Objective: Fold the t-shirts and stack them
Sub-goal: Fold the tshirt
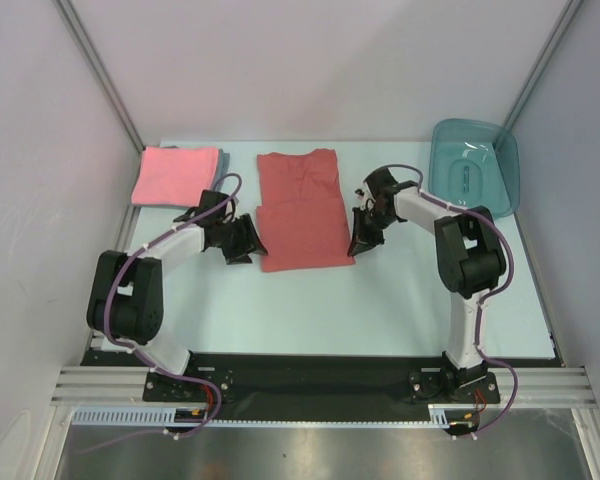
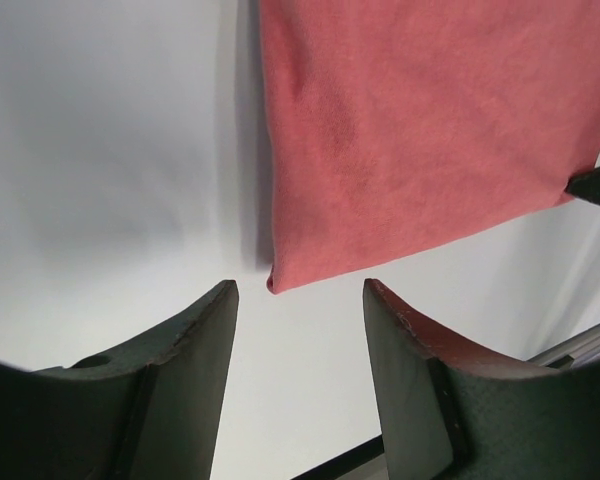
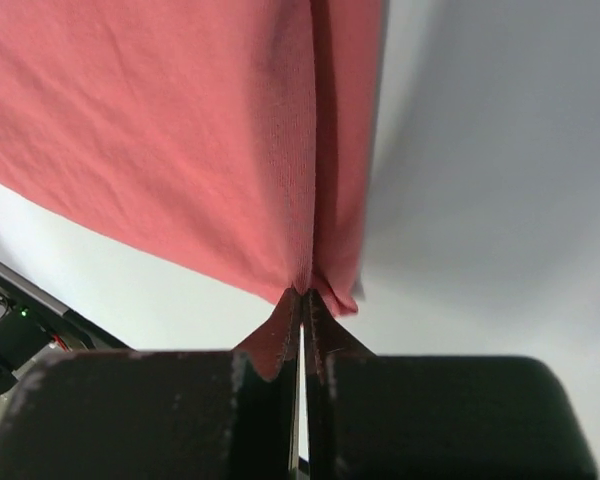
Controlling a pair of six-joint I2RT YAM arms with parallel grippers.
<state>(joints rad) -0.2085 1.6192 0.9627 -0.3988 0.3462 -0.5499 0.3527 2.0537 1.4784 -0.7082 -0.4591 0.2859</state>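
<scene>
Brick-red t-shirt [image 1: 300,215] mid-table, long axis near-to-far | right gripper [image 3: 302,300] clenched on its near right corner | left gripper [image 2: 300,288] spread, near left corner just ahead, untouched | I'd grasp that next.

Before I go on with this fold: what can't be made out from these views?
- Grey-blue shirt: top view, only a sliver shows past the pink shirt on top; its fold is hidden.
- Red shirt: both wrist views cut off its far end at the frame edge.
- Right gripper: its shut fingers hide how many layers are pinched; top view too small.
- Left gripper, open: no view shows whether it touches the table.
</scene>
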